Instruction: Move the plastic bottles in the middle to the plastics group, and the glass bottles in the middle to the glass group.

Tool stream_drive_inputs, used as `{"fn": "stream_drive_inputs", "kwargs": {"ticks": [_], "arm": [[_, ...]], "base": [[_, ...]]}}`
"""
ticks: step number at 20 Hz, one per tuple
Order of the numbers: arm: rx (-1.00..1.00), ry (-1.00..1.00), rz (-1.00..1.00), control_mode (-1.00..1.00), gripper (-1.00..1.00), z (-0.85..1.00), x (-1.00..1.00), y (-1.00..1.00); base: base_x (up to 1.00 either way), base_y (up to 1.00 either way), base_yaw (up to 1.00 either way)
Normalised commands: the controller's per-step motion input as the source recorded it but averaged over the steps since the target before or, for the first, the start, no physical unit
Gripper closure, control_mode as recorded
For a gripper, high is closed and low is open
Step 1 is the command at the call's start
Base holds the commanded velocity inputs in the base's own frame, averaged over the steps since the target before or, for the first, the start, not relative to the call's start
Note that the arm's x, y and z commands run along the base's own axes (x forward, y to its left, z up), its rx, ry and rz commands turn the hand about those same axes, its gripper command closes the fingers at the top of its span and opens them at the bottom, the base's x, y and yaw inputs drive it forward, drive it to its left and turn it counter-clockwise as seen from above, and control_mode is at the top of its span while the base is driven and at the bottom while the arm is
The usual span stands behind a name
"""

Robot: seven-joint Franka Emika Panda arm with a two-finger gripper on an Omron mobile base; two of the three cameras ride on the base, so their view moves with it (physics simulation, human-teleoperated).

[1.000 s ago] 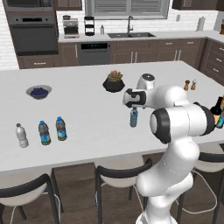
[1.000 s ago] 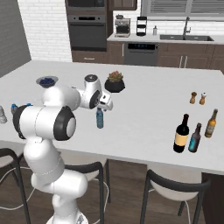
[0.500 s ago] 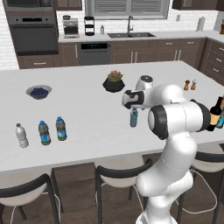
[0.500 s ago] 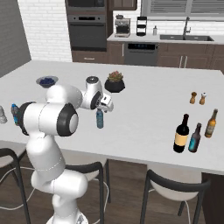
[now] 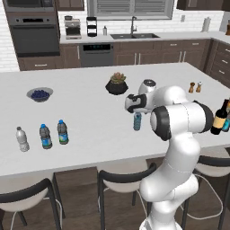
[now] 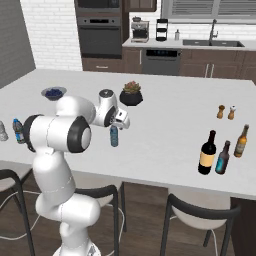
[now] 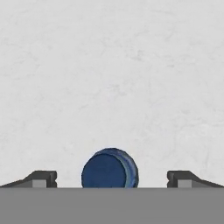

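A small pale blue plastic bottle (image 5: pixel 137 121) (image 6: pixel 114 136) with a blue cap (image 7: pixel 109 168) stands mid-counter. My gripper (image 5: pixel 135 111) (image 6: pixel 116 125) (image 7: pixel 112 177) hangs just above it, open and pointing down, with the cap between the spread fingertips (image 7: pixel 43 178) and not touched. At the counter's left stands the plastics group: a clear white-capped bottle (image 5: pixel 21 139) and two blue-capped bottles (image 5: pixel 45 136) (image 5: pixel 62 132). On the right, the dark wine bottle (image 6: pixel 206 153) (image 5: pixel 220 117) stands beside the teal bottle (image 6: pixel 223 157) and the amber bottle (image 6: pixel 241 141) of the glass group.
A potted plant (image 5: pixel 117 84) sits just behind the gripper. A bowl of blueberries (image 5: pixel 39 94) is at the far left, and salt and pepper shakers (image 6: pixel 226 112) are at the right rear. Stools (image 5: pixel 121 177) line the counter's near edge.
The arm's elbow has swung left, toward the bottle. The hand stays over the blue-capped bottle with its jaws still wide. No bottle has moved.
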Motion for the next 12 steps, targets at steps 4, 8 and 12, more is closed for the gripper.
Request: {"fn": "stream_drive_inputs", "kwargs": {"ticks": [4, 8, 12], "arm": [[0.00, 0.00, 0.00, -1.00, -1.00, 0.00, 0.15, 0.00], [0.00, 0.00, 0.00, -1.00, -1.00, 0.00, 0.13, 0.00], [0.00, 0.00, 0.01, -1.00, -1.00, 0.00, 0.00, 0.00]], "base": [[0.00, 0.00, 0.00], [0.00, 0.00, 0.00], [0.00, 0.00, 0.00]]}}
